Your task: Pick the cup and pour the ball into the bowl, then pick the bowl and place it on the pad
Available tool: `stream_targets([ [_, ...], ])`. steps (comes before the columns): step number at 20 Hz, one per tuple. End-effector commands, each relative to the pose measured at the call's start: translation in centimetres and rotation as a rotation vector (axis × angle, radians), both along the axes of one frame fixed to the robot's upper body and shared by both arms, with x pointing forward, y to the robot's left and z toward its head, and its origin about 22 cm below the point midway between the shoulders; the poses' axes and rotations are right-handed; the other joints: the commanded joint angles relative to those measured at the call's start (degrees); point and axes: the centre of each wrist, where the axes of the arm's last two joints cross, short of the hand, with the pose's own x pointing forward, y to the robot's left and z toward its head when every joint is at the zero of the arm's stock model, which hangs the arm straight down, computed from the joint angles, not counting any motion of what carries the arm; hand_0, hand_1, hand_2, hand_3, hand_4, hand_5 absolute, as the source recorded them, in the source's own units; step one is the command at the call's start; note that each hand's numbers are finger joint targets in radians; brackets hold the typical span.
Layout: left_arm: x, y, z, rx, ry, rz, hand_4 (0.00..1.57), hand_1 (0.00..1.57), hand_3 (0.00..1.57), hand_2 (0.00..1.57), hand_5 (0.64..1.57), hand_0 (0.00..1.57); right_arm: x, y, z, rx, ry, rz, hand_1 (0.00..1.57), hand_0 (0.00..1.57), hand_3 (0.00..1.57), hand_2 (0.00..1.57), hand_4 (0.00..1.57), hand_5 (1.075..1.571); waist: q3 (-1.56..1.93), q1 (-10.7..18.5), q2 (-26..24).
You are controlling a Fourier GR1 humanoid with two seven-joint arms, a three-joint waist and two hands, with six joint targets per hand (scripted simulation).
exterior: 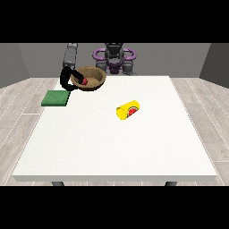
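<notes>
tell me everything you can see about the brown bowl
The bowl is brown and looks wooden, round with a wide open mouth and a lighter inner wall. It is tilted, its opening turned towards the camera, and seems lifted off the table near the far left part. A small red ball sits inside, by the left wall. The black hand at the view's left curls round its left rim. The green pad lies just in front of it and lower left, apart from it.

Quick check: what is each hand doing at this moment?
Hand at the view's left: curled on the rim of the brown bowl, holding it.
Hand at the view's right: not in view.
</notes>
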Motion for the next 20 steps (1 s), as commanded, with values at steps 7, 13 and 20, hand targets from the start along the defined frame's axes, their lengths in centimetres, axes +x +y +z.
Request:
stream_targets([
  [7, -0.2, -0.6, 0.7, 0.041, -0.058, 0.013, 0.0, 0.0, 0.0, 0.0, 1.537, 0.0, 0.2, -7.0, 0.7, -0.09, -0.035, -0.02, 1.57, 1.57, 1.57, 1.57, 1.3, 1.519, 0.18, 0.1, 3.7],
  [13, -1.1, -0.4, 2.9, 0.037, -0.093, 0.033, 0.0, 0.0, 0.0, 0.0, 1.532, 0.0, -0.2, -13.3, 3.5, -0.077, -0.104, -0.045, 1.57, 1.57, 1.57, 1.57, 1.31, 1.534, 0.2, -0.4, 5.8],
  [20, -3.0, 0.5, 4.7, 0.073, -0.156, 0.025, 0.15, 0.0, 0.0, 0.0, 1.533, 0.0, -2.2, -19.2, 3.0, 0.004, -0.151, -0.092, 1.57, 1.57, 0.93, 1.57, 1.29, 1.543, 0.2, 1.6, 9.6],
])
